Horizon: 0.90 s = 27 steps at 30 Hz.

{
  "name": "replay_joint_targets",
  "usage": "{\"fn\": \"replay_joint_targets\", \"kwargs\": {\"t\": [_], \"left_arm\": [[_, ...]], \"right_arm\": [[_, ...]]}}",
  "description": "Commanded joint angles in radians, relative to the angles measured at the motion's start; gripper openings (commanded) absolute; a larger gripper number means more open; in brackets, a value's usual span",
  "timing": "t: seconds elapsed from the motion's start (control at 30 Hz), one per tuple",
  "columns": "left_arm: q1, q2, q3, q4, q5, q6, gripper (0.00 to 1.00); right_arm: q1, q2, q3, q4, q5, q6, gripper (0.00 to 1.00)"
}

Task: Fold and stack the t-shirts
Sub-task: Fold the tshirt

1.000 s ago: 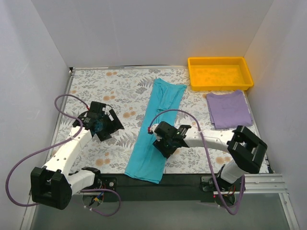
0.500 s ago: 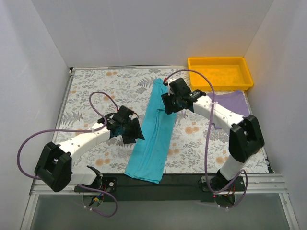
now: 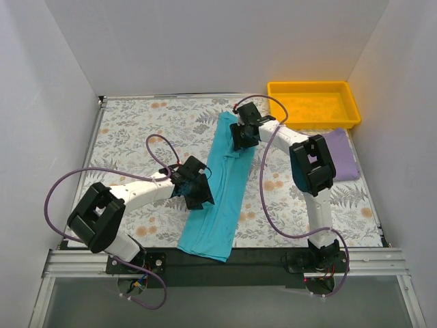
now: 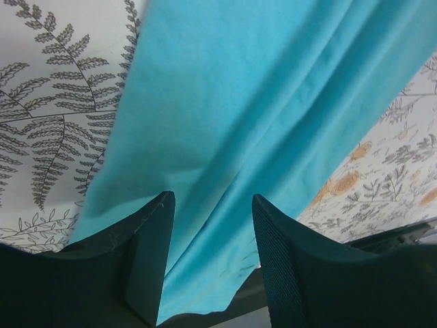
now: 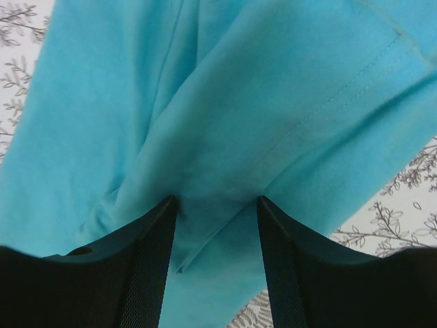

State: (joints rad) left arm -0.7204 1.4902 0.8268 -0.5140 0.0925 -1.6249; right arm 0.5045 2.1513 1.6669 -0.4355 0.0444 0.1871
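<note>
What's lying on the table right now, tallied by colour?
teal t-shirt: 1
lavender t-shirt: 1
yellow tray: 1
Total: 3

Lab test booth (white panels (image 3: 205, 41), aluminium rail (image 3: 382, 262)).
</note>
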Motion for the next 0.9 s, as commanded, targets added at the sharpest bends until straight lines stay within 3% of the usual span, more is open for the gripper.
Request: {"fn": "replay_joint_targets", "kwargs": {"t": [0.0, 0.17, 0.33, 0.47, 0.73, 0.87], "left_arm": [[-0.008, 0.011, -0.012, 0.046, -0.039, -0.076, 0.47], [-0.01, 0.065, -0.012, 0.072, -0.08, -0.153, 0.47], [-0.01, 0.122, 0.027, 0.107, -0.128, -0.236, 0.49], [-0.01, 0.136, 0.084, 0.117, -0.112, -0.221, 0.54], [-0.007, -0.054, 0.136, -0.033, -0.25, -0.121, 0.62], [0.015, -0.163, 0.124, -0.098, -0.309, -0.032, 0.62]], "right_arm": [[-0.015, 0.036, 0.07, 0.047, -0.032, -0.038, 0.49], [-0.032, 0.136, 0.14, 0.086, -0.076, -0.096, 0.49], [-0.06, 0.26, 0.328, 0.083, -0.089, -0.182, 0.5], [-0.066, 0.23, 0.375, 0.054, -0.1, -0.178, 0.51], [0.051, -0.166, 0.044, 0.064, 0.004, -0.066, 0.49], [0.143, -0.297, -0.113, 0.077, 0.064, 0.047, 0.4]]}}
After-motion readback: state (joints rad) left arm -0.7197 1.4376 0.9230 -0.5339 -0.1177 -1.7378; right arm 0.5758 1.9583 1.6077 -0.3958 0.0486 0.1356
